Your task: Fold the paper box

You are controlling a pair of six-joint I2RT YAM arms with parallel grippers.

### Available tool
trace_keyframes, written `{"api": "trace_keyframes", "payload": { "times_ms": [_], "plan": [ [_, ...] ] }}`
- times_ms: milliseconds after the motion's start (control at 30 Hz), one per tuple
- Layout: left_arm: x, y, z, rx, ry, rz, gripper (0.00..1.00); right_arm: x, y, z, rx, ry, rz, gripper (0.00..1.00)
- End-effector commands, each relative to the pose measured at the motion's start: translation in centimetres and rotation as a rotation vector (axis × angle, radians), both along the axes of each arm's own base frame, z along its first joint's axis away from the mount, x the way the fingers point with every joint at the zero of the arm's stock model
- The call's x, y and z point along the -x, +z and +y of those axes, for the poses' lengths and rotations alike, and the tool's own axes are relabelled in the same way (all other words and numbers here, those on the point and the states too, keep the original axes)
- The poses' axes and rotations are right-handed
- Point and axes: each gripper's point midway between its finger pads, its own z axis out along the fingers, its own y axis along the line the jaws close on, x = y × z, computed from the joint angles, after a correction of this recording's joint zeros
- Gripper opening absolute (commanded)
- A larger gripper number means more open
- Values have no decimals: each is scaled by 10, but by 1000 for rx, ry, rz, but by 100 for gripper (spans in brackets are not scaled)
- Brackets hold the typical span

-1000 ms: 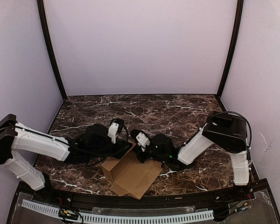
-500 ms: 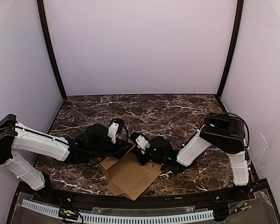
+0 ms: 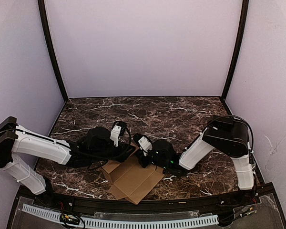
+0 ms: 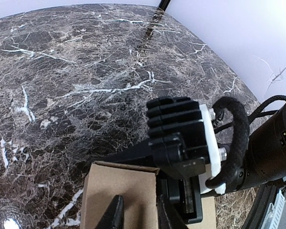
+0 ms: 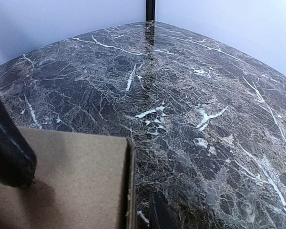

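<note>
The paper box (image 3: 133, 177) is a brown cardboard piece, partly folded, lying near the table's front edge between both arms. My left gripper (image 3: 128, 151) reaches over its far left corner. In the left wrist view its fingertips (image 4: 115, 214) stand slightly apart against a cardboard panel (image 4: 119, 188), with nothing clamped between them. My right gripper (image 3: 144, 161) meets the box from the right. In the right wrist view one dark fingertip (image 5: 158, 214) sits just outside the raised cardboard wall (image 5: 129, 186), a sliver of marble between them; its other finger is over the cardboard at the left edge.
The dark marble table (image 3: 181, 114) stretches behind the box to the lilac back wall. The right arm's black wrist body and white mount (image 4: 207, 143) sit right in front of my left fingers. A black rail (image 3: 148, 205) runs along the front edge.
The box and the right gripper have slid a little to the left. The right jaws have eased off the cardboard wall. The left arm has stayed put.
</note>
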Motion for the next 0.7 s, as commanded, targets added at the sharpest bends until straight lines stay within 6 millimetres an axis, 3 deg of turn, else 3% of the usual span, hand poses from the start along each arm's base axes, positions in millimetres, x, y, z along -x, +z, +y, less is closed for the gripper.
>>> {"api": "trace_keyframes", "payload": {
  "times_ms": [0, 100, 500, 667],
  "plan": [
    [7, -15, 1, -34, -20, 50, 23, -5, 6, 6, -48, -33, -14, 11],
    [8, -16, 0, -31, -24, 53, 23, -5, 9, 6, -60, -31, -21, 0],
    [9, -21, 3, -42, -12, 64, 23, 2, 13, 3, -84, -20, -32, 0],
    [8, -27, 6, -58, -3, 72, 23, 4, 14, 1, -78, -27, -42, 21]
  ]
}}
